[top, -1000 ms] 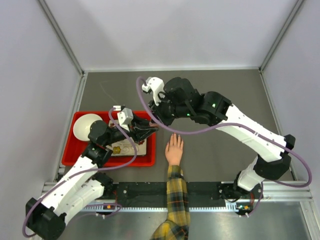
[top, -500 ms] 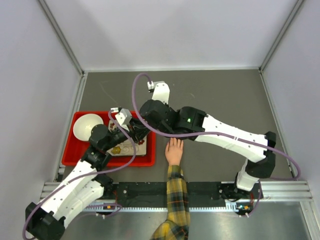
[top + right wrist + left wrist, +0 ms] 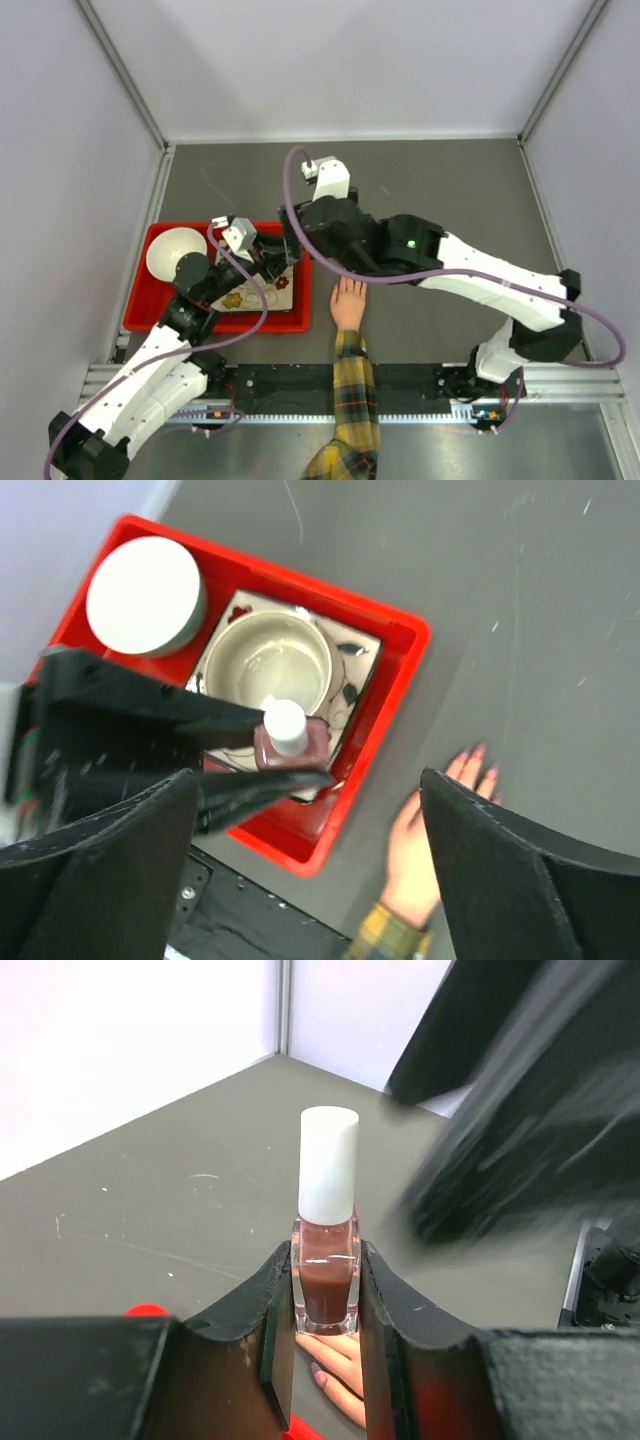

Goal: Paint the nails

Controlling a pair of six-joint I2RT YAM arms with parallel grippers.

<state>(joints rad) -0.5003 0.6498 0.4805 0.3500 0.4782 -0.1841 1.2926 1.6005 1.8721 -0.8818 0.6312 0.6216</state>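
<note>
A light-skinned hand [image 3: 348,303] in a yellow plaid sleeve lies flat on the grey table beside the red tray. Its nails [image 3: 477,752] look pinkish in the right wrist view, and one nail [image 3: 325,1375] shows below the left fingers. My left gripper [image 3: 325,1310] is shut on a square glass polish bottle [image 3: 327,1278] of dark red-brown polish with a white cap [image 3: 328,1165], held upright. My right gripper [image 3: 310,780] hangs wide open just above that bottle [image 3: 290,742], touching nothing. In the top view the right wrist [image 3: 330,225] covers the bottle.
The red tray [image 3: 140,310] at the left holds an upturned white bowl [image 3: 175,250] and a cream bowl [image 3: 270,660] on a patterned plate [image 3: 355,665]. White walls enclose the table on three sides. The arm bases and a black rail run along the near edge.
My right gripper has now opened wide above the bottle. The left gripper stays shut on the bottle. The hand has not moved.
</note>
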